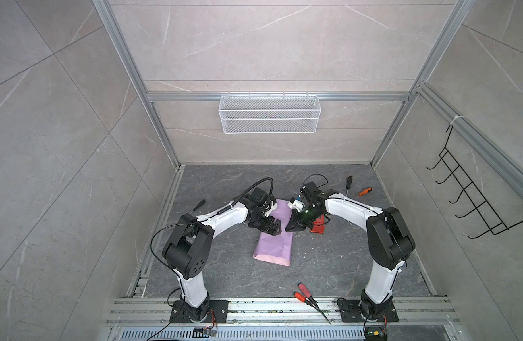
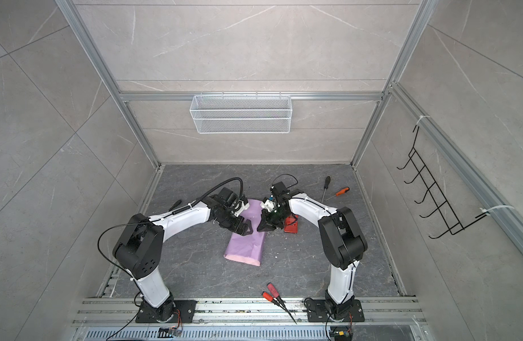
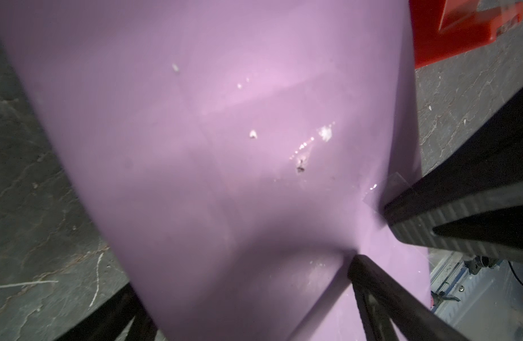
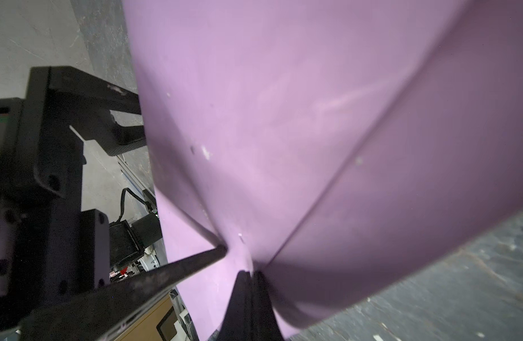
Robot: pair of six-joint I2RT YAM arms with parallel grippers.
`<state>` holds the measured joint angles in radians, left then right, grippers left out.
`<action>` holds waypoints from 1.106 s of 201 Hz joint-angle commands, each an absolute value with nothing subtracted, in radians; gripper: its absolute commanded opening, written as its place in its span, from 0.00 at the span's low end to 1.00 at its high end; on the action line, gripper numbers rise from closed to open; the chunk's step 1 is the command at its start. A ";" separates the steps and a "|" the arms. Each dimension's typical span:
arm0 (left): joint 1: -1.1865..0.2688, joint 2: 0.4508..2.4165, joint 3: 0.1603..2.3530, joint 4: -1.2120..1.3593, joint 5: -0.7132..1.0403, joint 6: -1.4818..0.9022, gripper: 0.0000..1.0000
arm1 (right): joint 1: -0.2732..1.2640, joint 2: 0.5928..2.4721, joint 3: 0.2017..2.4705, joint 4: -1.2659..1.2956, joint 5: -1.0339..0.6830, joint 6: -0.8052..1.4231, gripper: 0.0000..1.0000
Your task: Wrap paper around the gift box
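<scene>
Stone floor (image 1: 328, 265) | wall basket (image 1: 269, 109) | closed right gripper (image 1: 289, 229) touching paper (image 1: 273, 248) (lilac)

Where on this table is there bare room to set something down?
The table is bare between the paper and the right arm, and along its far strip. The middle is crowded: the left claw and right claw meet over the paper, beside the red tape dispenser. Screwdrivers lie back right, pliers in front.

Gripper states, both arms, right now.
Left gripper: open, over the paper, holding nothing.
Right gripper: shut, fingers against the paper; whether they pinch it cannot be told.
</scene>
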<state>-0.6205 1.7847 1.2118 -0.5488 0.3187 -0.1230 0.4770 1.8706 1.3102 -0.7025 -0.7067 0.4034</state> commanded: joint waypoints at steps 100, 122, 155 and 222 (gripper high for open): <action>-0.633 1.814 1.187 -0.571 0.237 -0.110 0.97 | 0.517 1.866 1.428 -0.784 -0.697 0.402 0.00; -0.633 1.810 1.184 -0.572 0.234 -0.108 0.98 | 0.517 1.897 1.428 -0.795 -0.676 0.393 0.00; -0.633 1.808 1.181 -0.571 0.233 -0.107 0.98 | 0.517 1.917 1.403 -0.811 -0.640 0.379 0.00; -0.633 1.808 1.194 -0.579 0.240 -0.108 0.97 | 0.517 1.934 1.354 -0.830 -0.580 0.356 0.00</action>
